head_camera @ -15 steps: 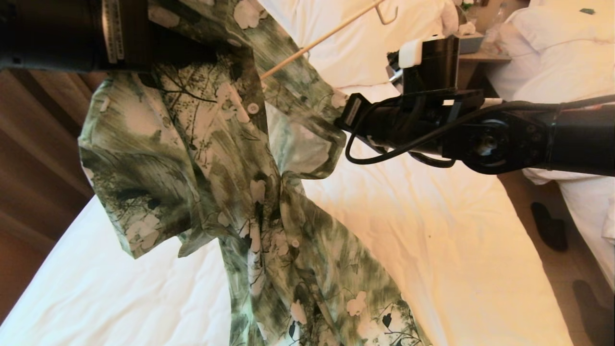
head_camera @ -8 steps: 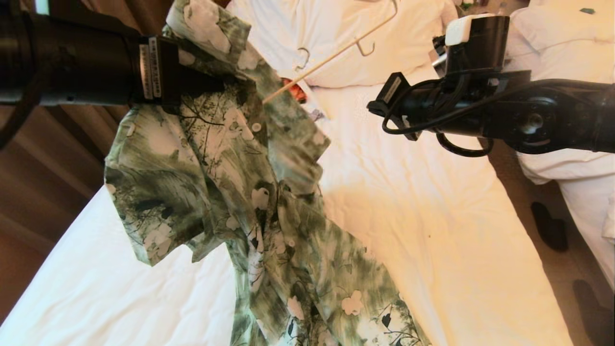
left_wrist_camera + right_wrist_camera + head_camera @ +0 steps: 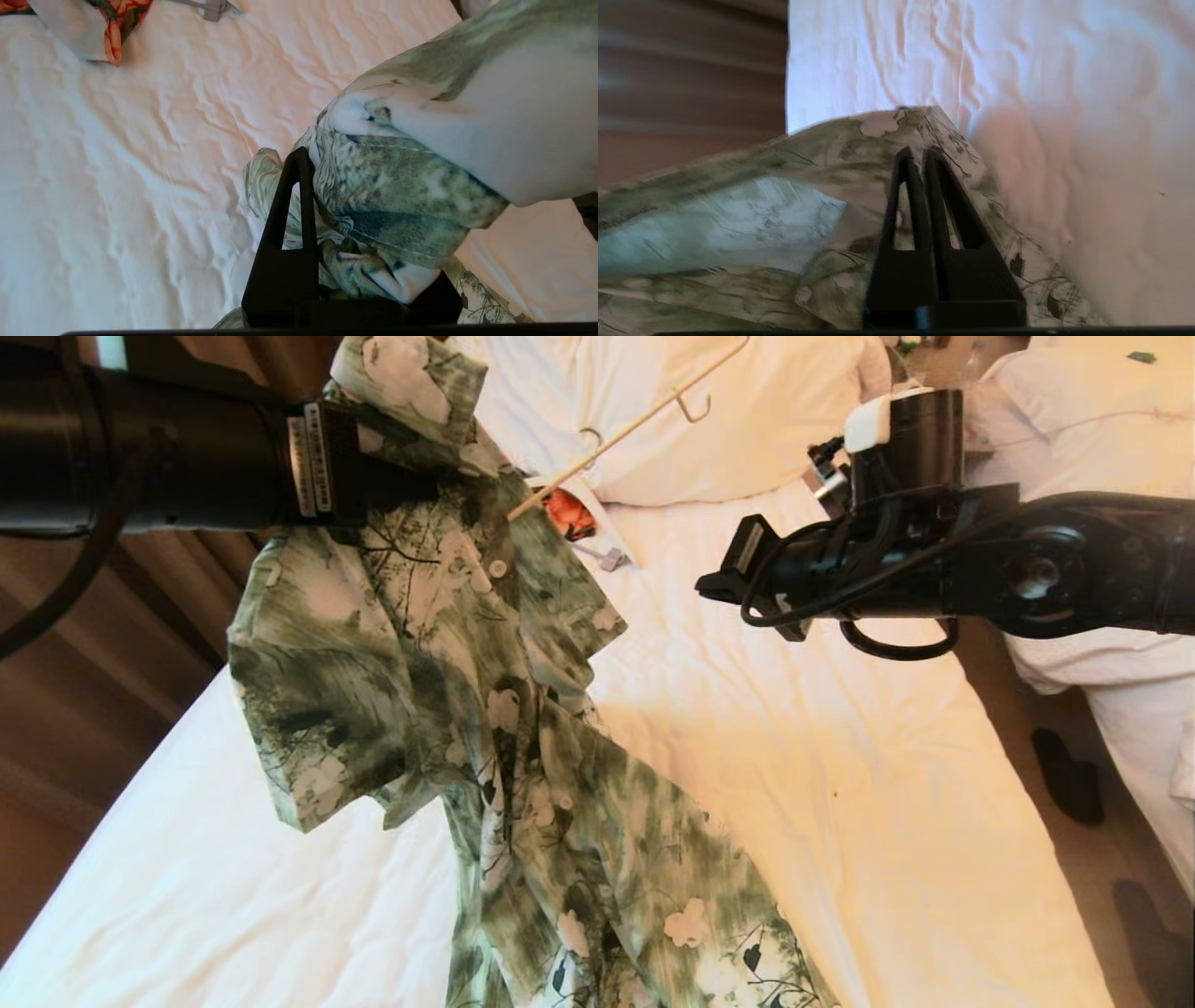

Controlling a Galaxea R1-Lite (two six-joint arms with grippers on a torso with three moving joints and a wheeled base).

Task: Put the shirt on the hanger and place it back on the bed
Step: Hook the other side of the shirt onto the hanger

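The green and white flower-print shirt (image 3: 448,691) hangs from my left gripper (image 3: 411,490), which is shut on bunched fabric near the collar. Its lower part trails onto the bed (image 3: 840,756). In the left wrist view the cloth (image 3: 397,186) fills the left gripper (image 3: 322,186) and covers one finger. The thin cream hanger (image 3: 616,434) sticks out of the shirt's top, slanting up towards the pillow (image 3: 747,439). My right gripper (image 3: 711,588) hovers right of the shirt, clear of its sleeve. In the right wrist view the right gripper (image 3: 917,156) is shut, with the shirt (image 3: 784,205) behind it.
A small orange floral garment (image 3: 568,513) on a clip hanger (image 3: 611,558) lies near the pillow. A second bed (image 3: 1102,448) stands at the right, with dark slippers (image 3: 1069,775) on the floor between the beds. A brown curtain hangs along the bed's left side.
My right gripper has come off the shirt's sleeve and moved to the right. The left arm has carried the shirt and the hanger a little to the right.
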